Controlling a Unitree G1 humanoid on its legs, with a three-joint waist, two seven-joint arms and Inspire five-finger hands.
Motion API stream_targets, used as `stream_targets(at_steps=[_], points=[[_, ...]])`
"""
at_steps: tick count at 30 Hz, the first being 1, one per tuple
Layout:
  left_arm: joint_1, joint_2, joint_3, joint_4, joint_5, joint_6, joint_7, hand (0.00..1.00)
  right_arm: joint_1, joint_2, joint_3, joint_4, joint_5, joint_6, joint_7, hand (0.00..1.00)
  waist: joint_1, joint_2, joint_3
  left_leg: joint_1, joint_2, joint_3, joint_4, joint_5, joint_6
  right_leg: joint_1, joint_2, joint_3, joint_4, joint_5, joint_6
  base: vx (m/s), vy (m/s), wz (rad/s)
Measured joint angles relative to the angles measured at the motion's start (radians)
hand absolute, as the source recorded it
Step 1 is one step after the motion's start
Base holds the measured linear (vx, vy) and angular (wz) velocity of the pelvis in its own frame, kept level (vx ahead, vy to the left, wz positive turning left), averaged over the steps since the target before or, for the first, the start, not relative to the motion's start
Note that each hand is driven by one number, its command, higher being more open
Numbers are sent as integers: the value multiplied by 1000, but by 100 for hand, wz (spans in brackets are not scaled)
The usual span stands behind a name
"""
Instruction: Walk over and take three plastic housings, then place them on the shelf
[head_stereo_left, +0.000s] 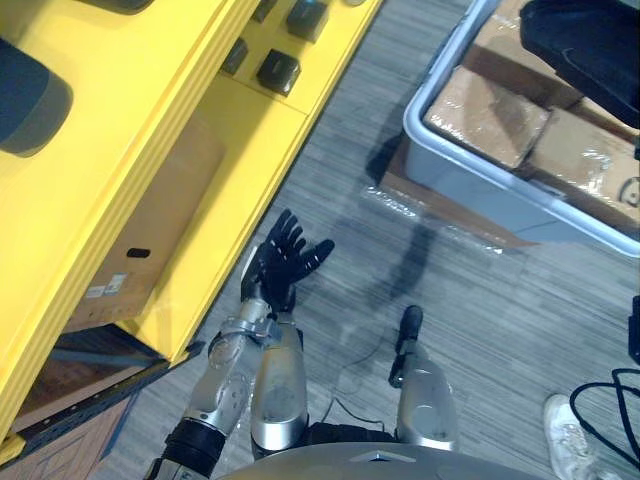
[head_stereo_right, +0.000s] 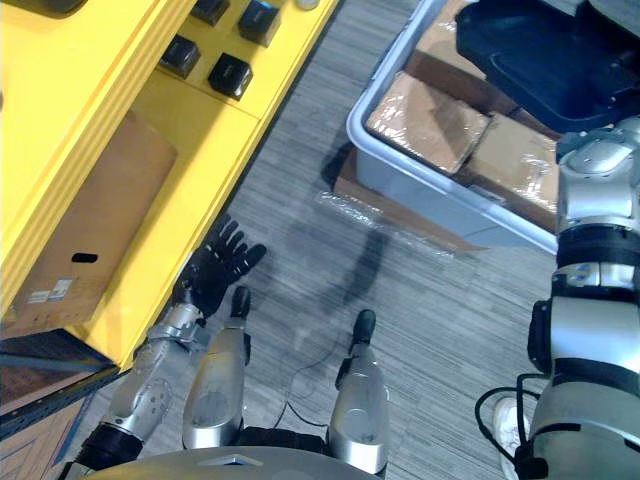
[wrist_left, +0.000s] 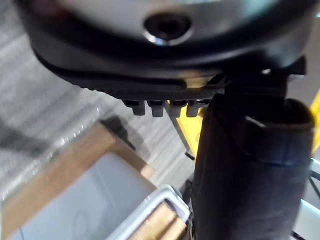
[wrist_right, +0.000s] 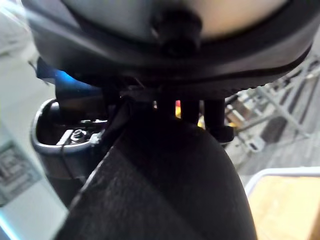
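Two large dark plastic housings (head_stereo_left: 278, 70) lie on the top of the yellow shelf (head_stereo_left: 235, 150) at my left; less of them (head_stereo_right: 230, 73) shows in the right eye view. My left hand (head_stereo_left: 285, 262) hangs low beside the shelf's edge, above the floor. Its fingers are spread and straight and it holds nothing. My right arm (head_stereo_right: 592, 200) is raised at the right, toward a grey bin. In the right wrist view the right hand (wrist_right: 150, 55) has a dark bulk close in front of it, and its grasp is hidden.
A grey bin (head_stereo_right: 420, 190) of wrapped brown boxes (head_stereo_right: 425, 120) stands on flat cardboard ahead at the right, with a large dark thing (head_stereo_right: 540, 55) over its far part. A cardboard box (head_stereo_left: 150, 230) sits under the shelf. A white shoe (head_stereo_left: 570, 420) shows at lower right.
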Motion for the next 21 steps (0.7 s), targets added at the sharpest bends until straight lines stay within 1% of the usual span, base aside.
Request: stream_targets(at_steps=[1,2,3,4,5,6,7,8,10,11,12,13,14,15,16,21], points=[[-1,0,-1,-14,-46,31,-9,100,36,20,-2,-37,-23,-14,-1,0,-8,-13,-20,10,1,4,-20,5,-1,3,1,-1,-5,-1,-1,62,-23,-6],[-5,-1,-3,-19,-109,85,-16,100,82,49,-7,-90,-41,-24,0,0,-18,-29,-51,25,2,12,-50,12,-1,6,1,-1,-18,-1,-1,94,-26,-6],[-24,-2,-4,-17,-178,154,-16,100,126,77,-12,-134,-76,-31,-1,0,-24,-42,-66,56,3,23,-82,22,-1,25,1,0,-31,-1,0,84,-22,-7],[-31,-3,-6,-13,-218,185,-16,100,147,92,-16,-155,-91,-33,-1,0,-27,-48,-76,69,4,26,-97,26,-2,31,1,1,-34,-1,0,80,-25,-6],[-38,-9,-21,2,-284,238,-15,100,185,126,-17,-195,-125,-36,0,0,-40,-57,-106,86,4,32,-126,35,-2,38,1,2,-43,-1,0,73,-22,-11],[-51,-9,-31,21,-351,288,-15,100,224,154,-17,-232,-158,-47,1,0,-45,-65,-130,112,5,48,-157,48,-3,44,1,10,-52,-1,0,94,-22,-15],[-57,-10,-44,31,-388,306,-15,100,239,166,-17,-248,-172,-53,2,0,-46,-69,-140,126,6,57,-173,51,-3,49,2,16,-56,-1,0,85,-13,-25],[-71,-12,-61,47,-462,334,-15,100,269,187,-17,-279,-195,-65,3,0,-49,-72,-160,148,7,73,-194,56,-3,54,2,26,-63,-1,1,66,-11,-22],[-100,-28,-96,69,-537,350,-15,100,306,228,-17,-326,-234,-82,3,0,-67,-72,-200,174,10,88,-226,64,-5,58,4,32,-68,0,1,56,-12,-19],[-110,-34,-101,72,-558,351,-15,100,314,239,-17,-340,-251,-90,3,0,-69,-72,-203,186,12,96,-232,64,-5,63,6,34,-68,0,1,56,-13,-27],[-141,-52,-124,90,-604,354,-17,100,350,261,-17,-377,-276,-114,2,0,-72,-74,-224,208,15,115,-243,65,-5,70,8,46,-72,0,1,34,-8,-24],[-152,-56,-131,102,-627,354,-21,100,366,273,-17,-387,-295,-127,0,0,-76,-74,-240,208,15,119,-244,64,-5,70,8,48,-76,0,1,33,-10,-20],[-175,-65,-145,118,-658,353,-22,100,398,298,-14,-414,-317,-149,-2,0,-87,-75,-267,209,16,124,-244,64,-6,71,9,49,-80,0,1,24,-9,-7],[-184,-67,-155,122,-671,352,-24,100,411,314,-12,-425,-334,-163,-3,0,-95,-77,-275,212,17,128,-244,64,-6,72,10,51,-80,0,1,19,-16,-12],[-217,-80,-173,147,-689,343,-40,100,442,340,-2,-457,-351,-193,-8,0,-101,-77,-284,226,18,136,-244,63,-6,81,11,57,-81,0,1,-3,-13,-12],[-271,-122,-250,198,-729,308,-50,100,515,399,66,-489,-404,-249,-9,0,-116,-79,-327,248,19,155,-244,59,-8,88,12,72,-82,1,2,-39,-8,-11]])
